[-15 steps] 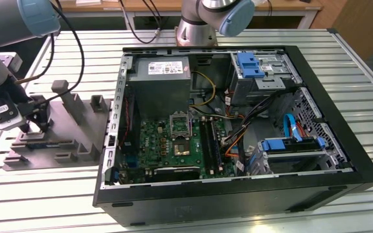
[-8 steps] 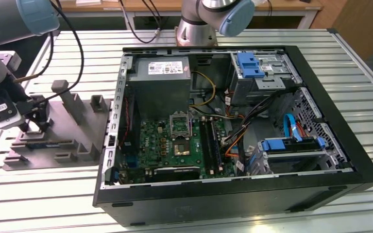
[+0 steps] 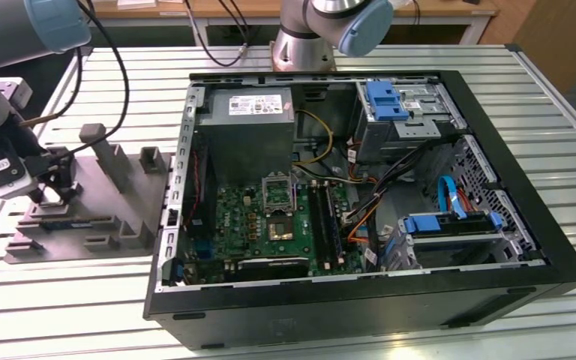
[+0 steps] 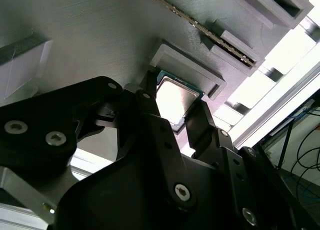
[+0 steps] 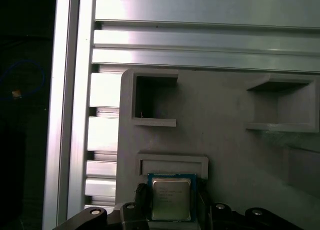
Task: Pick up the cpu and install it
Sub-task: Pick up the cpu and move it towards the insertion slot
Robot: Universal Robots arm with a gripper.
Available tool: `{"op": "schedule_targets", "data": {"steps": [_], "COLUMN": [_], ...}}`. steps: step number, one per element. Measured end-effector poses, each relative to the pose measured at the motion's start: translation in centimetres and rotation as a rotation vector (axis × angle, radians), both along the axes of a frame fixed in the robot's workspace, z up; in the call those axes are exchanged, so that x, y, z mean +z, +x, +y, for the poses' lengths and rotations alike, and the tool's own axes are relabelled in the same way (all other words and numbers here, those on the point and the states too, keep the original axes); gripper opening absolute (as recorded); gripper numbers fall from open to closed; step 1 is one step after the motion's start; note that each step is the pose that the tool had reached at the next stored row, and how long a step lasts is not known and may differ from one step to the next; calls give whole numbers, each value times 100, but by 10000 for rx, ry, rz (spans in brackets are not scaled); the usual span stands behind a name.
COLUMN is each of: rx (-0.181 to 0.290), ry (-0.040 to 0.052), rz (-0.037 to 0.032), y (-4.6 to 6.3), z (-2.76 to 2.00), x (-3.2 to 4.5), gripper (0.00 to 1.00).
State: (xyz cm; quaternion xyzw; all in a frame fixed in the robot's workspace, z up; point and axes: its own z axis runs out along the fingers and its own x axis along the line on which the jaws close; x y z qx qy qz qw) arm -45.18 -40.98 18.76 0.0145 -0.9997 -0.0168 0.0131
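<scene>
Pick-up step: the end effector (image 4: pixel 173 104) pinched the cpu (image 5: pixel 171 199) at the grey fixture (image 3: pixel 98 206). Lifting would demand a level, firm grip.

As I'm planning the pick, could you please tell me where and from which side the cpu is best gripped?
I'd pinch the cpu by two opposite edges, coming down from above. It lies flat on the grey fixture, so only its rim is pinchable, and a raised lip blocks one edge; take the two edges beside that lip.
</scene>
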Motion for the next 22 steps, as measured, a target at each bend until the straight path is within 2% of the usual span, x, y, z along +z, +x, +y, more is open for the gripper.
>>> {"op": "schedule_targets", "data": {"steps": [22], "rx": [0], "ry": [5], "rz": [-2], "y": [0], "z": [0], "x": [70], "gripper": [47]}}
